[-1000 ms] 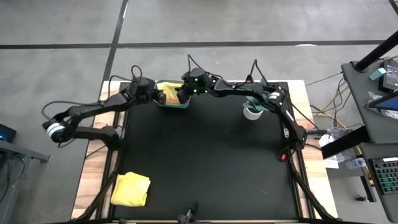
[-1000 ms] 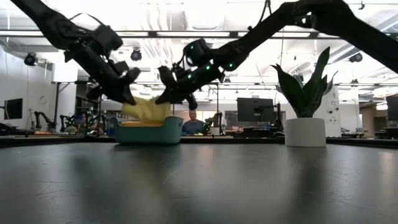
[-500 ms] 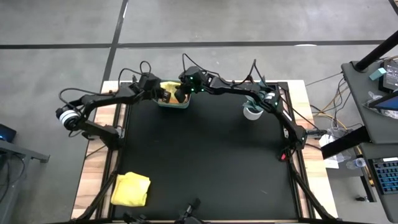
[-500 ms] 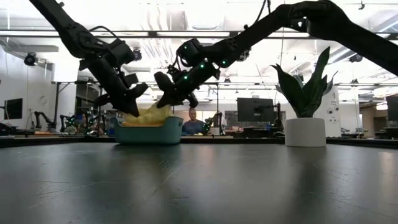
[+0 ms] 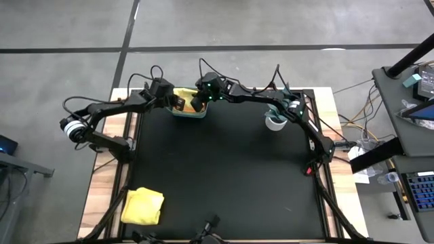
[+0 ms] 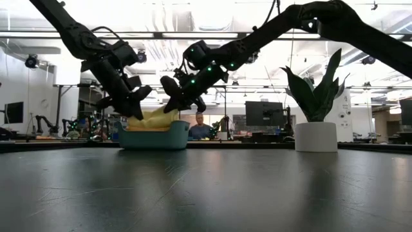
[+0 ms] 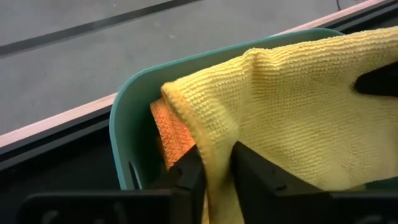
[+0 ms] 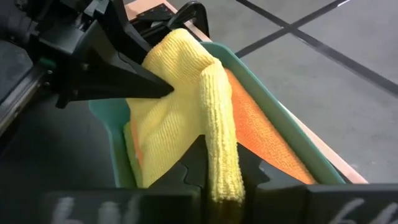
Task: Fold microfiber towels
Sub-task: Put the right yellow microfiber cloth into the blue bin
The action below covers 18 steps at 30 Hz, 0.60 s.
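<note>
Black tabletop [image 5: 224, 176] fills the middle of the high view, with pale wood showing at its edges. Nearest the camera end, at the lower left of that frame, a yellow towel [image 5: 143, 206] lies folded on the corner, well apart from both arms.

Move up the frame and the action is all at the far edge. Sitting there at upper centre is the teal bin [image 5: 193, 113], and both arms meet over it. From the picture's left comes the left gripper [image 5: 175, 104], and from the right the right gripper [image 5: 197, 103], so each is about equally near.

Between them hangs a second yellow towel [image 7: 292, 106], draped over the bin's rim with an orange towel [image 7: 173, 134] tucked beneath it inside. In the left wrist view the left gripper's fingers [image 7: 186, 177] pinch a fold of that yellow cloth, jaws nearly together with cloth between. The right wrist view shows the same on the other side: the right gripper's fingers [image 8: 193, 165] clamp a rolled edge.

So the cloth's long axis runs across the frame, gripper to gripper, along the bin's length. My read is that the coming move is a lift up and toward the near side, and it depends on both pinches holding level.

Off to the right, the potted plant [image 6: 315, 116] stands clear.
</note>
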Each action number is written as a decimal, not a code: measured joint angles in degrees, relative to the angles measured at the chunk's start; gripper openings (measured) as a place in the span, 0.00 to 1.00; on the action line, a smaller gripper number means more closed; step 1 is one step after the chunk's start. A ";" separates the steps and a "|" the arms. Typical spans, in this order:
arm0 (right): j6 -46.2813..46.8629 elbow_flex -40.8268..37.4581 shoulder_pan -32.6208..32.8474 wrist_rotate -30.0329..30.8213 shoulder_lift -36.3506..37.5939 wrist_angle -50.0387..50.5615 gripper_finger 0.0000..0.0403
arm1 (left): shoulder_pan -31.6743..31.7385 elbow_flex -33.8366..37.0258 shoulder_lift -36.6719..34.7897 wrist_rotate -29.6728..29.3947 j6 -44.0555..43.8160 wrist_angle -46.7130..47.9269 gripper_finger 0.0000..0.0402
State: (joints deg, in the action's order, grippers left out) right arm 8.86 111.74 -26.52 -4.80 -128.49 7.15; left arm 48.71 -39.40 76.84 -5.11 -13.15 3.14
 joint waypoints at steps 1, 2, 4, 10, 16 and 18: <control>-0.16 0.00 -0.02 0.04 0.00 0.14 0.08 | 0.05 0.00 -0.01 -0.04 0.00 0.03 0.16; -0.83 0.00 -0.02 0.14 0.00 0.16 0.09 | 0.07 0.00 -0.01 -0.06 0.00 0.10 0.19; -1.37 0.00 -0.02 0.96 0.00 0.20 0.09 | 0.09 0.00 -0.02 -0.23 0.00 0.11 0.24; -1.20 0.42 -0.19 2.45 0.07 2.04 0.09 | 0.09 -0.13 -0.60 -3.31 0.44 0.61 0.36; -3.80 0.98 -0.26 2.49 0.11 3.41 0.09 | 0.09 -0.13 -2.67 -4.34 1.75 1.01 0.39; -4.64 1.18 -0.26 2.47 0.11 3.40 0.09 | 0.09 -0.13 -3.87 -4.41 1.76 1.47 0.39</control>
State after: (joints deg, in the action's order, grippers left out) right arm 4.23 112.92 -26.79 -2.32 -128.38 10.55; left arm 48.80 -39.53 72.97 -9.52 -11.39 4.60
